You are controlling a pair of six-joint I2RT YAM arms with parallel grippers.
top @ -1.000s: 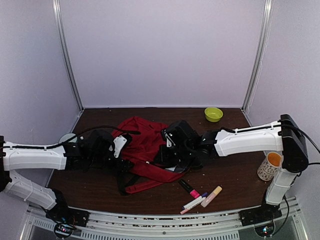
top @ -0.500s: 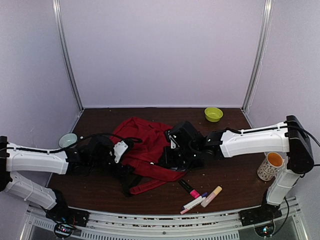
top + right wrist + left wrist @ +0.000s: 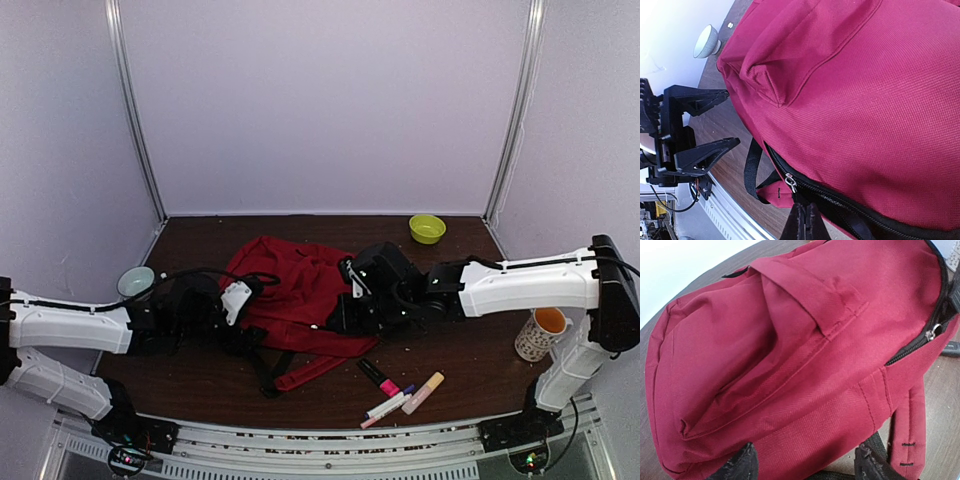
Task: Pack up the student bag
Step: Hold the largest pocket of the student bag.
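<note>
The student bag (image 3: 292,288), a soft dark-red backpack, lies flat in the middle of the table and fills both wrist views (image 3: 800,340) (image 3: 865,90). My left gripper (image 3: 245,312) is at its left edge. Its jaws are open, and in the left wrist view the gripper (image 3: 802,467) straddles the bag's lower hem without pinching it. My right gripper (image 3: 340,318) is at the bag's right side. In the right wrist view the gripper (image 3: 802,220) is shut on the black zipper pull (image 3: 799,196) hanging from the metal slider (image 3: 789,181). The black zipper (image 3: 850,202) gapes beside it.
A green bowl (image 3: 427,228) sits at the back right and a pale bowl (image 3: 135,281) at the left edge. An orange-and-white cup (image 3: 540,333) stands far right. Several markers (image 3: 400,390) lie near the front edge. Black straps (image 3: 265,365) trail toward the front.
My right arm has drawn to the right with the zipper pull, stretching the bag flatter. My left gripper slid slightly left along the bag's edge, its jaws a little narrower.
</note>
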